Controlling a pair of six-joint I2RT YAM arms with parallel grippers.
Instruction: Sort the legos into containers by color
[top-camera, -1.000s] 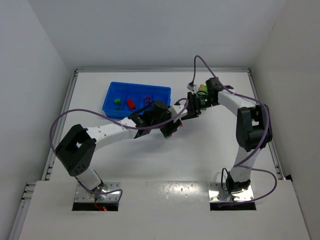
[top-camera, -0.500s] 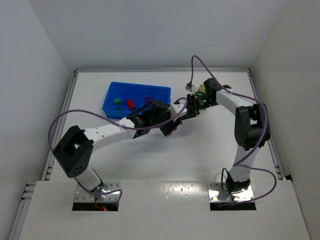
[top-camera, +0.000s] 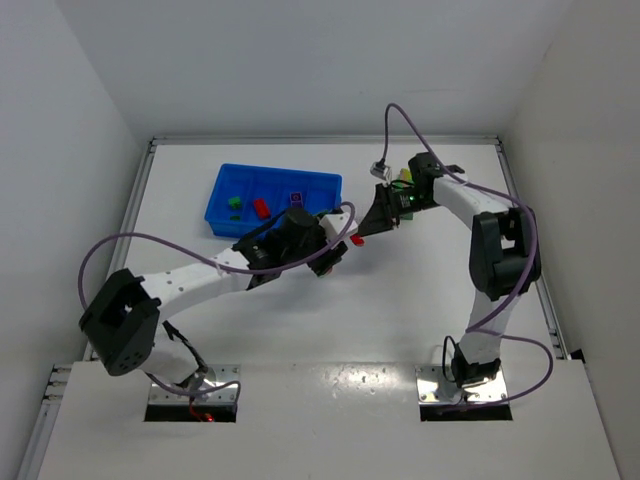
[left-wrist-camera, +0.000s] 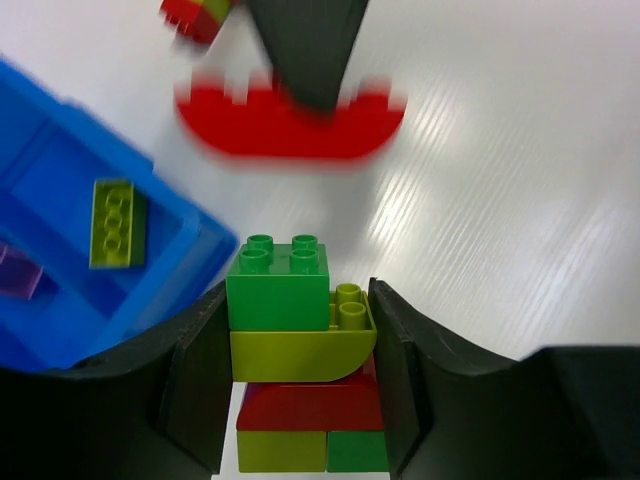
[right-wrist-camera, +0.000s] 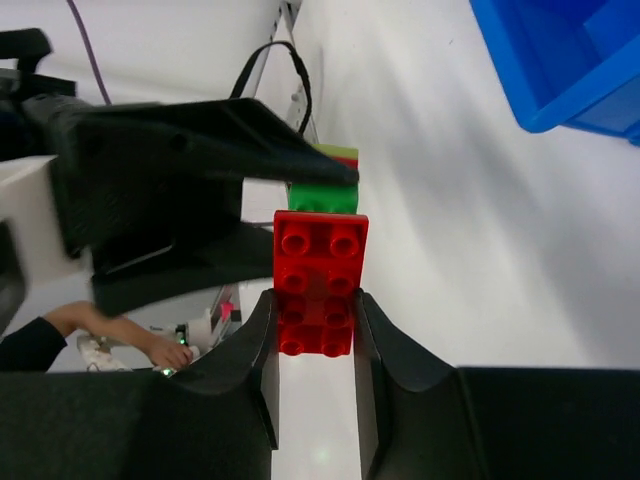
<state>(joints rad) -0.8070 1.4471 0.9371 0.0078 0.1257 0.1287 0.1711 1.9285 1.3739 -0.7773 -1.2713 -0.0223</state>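
From above, the arms have drawn apart over the desk (top-camera: 420, 300), and a red brick (top-camera: 356, 240) now is held in the right jaws between them, near the blue tray (top-camera: 216, 205). Left wrist: the left jaws grip the multicoloured clump (left-wrist-camera: 300, 370) it seems pulled from. Right wrist: the right jaws have pinched shut on the red brick, which looks ready for its compartment.

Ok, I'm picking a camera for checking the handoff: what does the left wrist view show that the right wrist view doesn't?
Left wrist only: the inside of the tray, holding a yellow-green brick and a purple brick, and the full clump gripped in the left gripper. Right wrist only: the right gripper shut on the red brick, studs sharp. Both: tray, clump and red brick, blurred in the left wrist view.
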